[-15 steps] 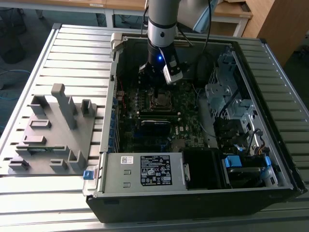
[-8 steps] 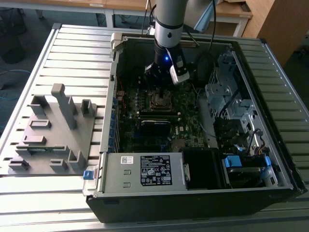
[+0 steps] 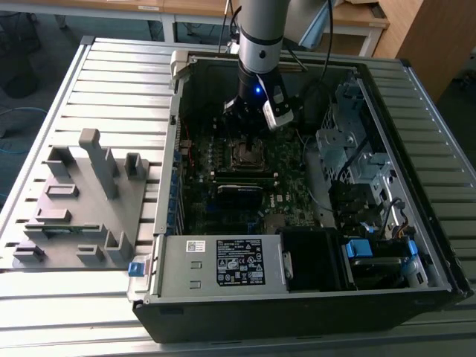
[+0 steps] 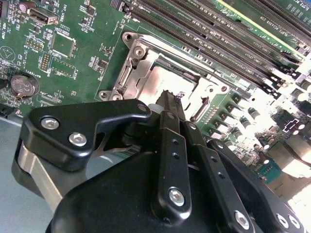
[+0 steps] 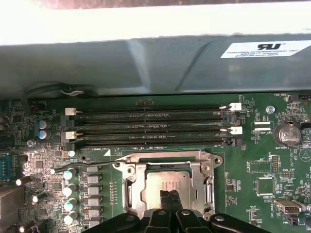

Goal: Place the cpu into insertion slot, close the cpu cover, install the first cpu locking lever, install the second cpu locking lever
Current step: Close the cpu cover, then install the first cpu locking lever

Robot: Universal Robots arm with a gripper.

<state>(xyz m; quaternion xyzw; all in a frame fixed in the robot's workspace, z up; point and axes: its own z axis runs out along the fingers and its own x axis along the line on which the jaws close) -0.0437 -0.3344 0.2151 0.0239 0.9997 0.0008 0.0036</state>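
And here's the arm, reaching down into the open black computer case [image 3: 175,135] on the slatted metal table [image 3: 111,82]. The black gripper [image 5: 169,198] hangs right over the small square insertion slot with its silvery rim [image 3: 245,155], in the middle of the green circuit board [image 5: 257,160]. Its fingers are drawn tight together with nothing between them, tips down at the dull silver-grey top of the small flat square cpu [image 5: 167,182]; whether they actually touch it, I cannot tell. The chip sits in the slot, and the thin silvery cpu cover frame [image 5: 133,191] lies flat around it, metal top showing through the window. Just beside the socket run the long black memory slots [image 5: 146,127]. A round silver coin battery [image 5: 288,133] sits well apart on the board.
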